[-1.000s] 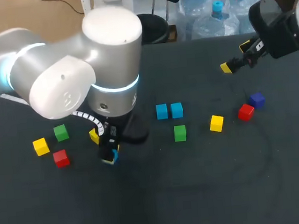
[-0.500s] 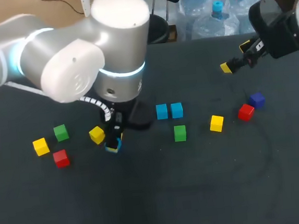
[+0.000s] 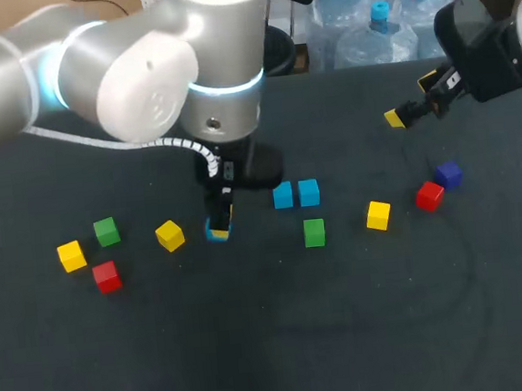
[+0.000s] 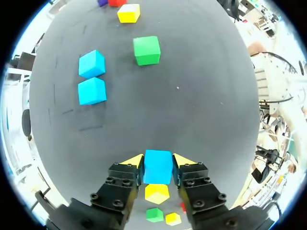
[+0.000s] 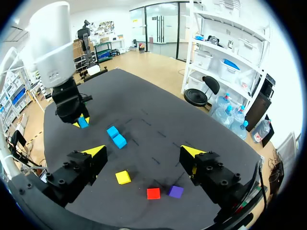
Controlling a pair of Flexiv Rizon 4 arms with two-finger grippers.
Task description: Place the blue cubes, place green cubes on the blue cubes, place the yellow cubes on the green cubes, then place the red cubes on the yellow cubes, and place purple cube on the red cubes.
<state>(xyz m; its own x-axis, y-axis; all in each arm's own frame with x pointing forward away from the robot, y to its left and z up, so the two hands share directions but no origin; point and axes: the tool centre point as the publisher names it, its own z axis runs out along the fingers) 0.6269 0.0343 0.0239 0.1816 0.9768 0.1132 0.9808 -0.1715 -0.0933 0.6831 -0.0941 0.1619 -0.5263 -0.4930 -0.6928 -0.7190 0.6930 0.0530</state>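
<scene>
Firmly, the left gripper [image 4: 158, 162] clamps a blue cube [image 4: 158, 166] between its yellow tips, one finger pressed to each side. From the head view this cube sits between a yellow cube [image 3: 169, 235] and the blue pair [image 3: 282, 194], whose two cubes lie side by side. A green cube [image 3: 314, 232] lies near the pair, on the side closer to the robot. Further to the robot's right lie a second yellow cube [image 3: 378, 214], a red cube [image 3: 429, 195] and the purple cube [image 3: 448, 174]. The right gripper [image 5: 144, 152] hangs with its fingers spread wide, holding nothing, above the far right of the table.
</scene>
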